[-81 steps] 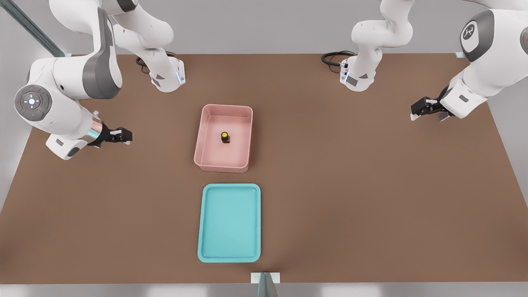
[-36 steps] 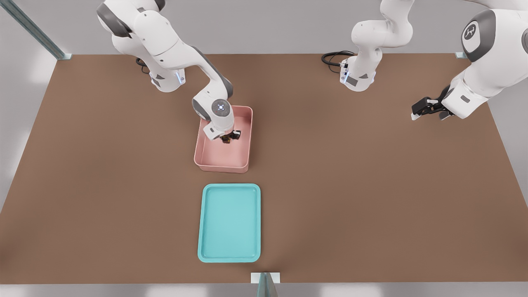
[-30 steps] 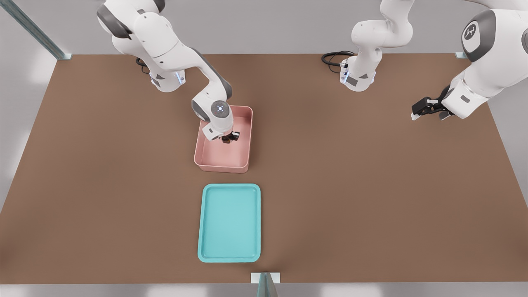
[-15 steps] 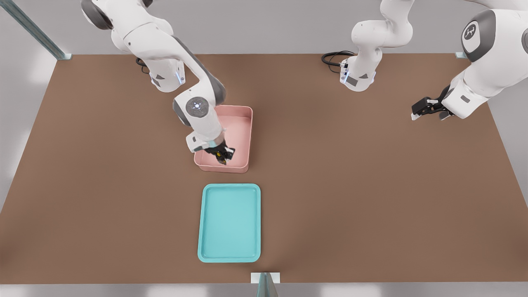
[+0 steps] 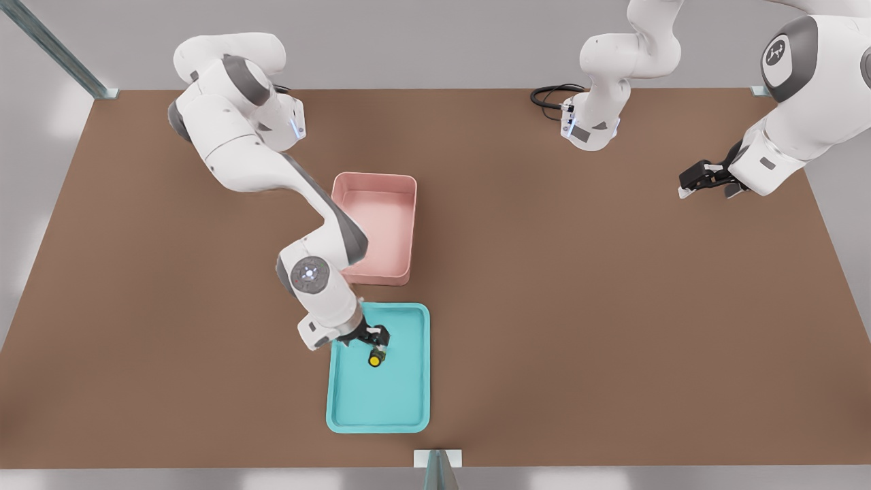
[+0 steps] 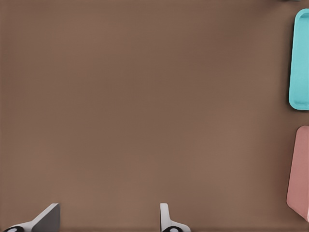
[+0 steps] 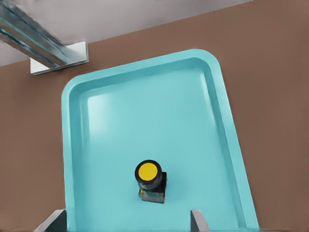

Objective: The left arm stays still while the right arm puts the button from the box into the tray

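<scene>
The button [image 5: 375, 358], a yellow cap on a dark body, rests on the floor of the teal tray [image 5: 381, 401], in the half nearer the box. My gripper [image 5: 378, 337] hovers just above it, open, with nothing between the fingers. In the right wrist view the button [image 7: 150, 181] stands free on the tray [image 7: 159, 111], a little ahead of my gripper [image 7: 125, 217], whose two fingertips sit wide apart on either side. The pink box [image 5: 378, 224] behind the tray holds nothing. The left wrist view catches an edge of the tray [image 6: 301, 58] and of the box [image 6: 300, 174].
The working arm's elbow overhangs the box's corner on the front view's left. The parked arm's gripper [image 5: 708, 180] hangs at the front view's right. A small metal bracket [image 5: 437, 459] sits at the table's near edge, just beyond the tray's short side.
My gripper lifted the button out of the box, carried it over to the tray, and opened. The button now lies free on the tray floor.
</scene>
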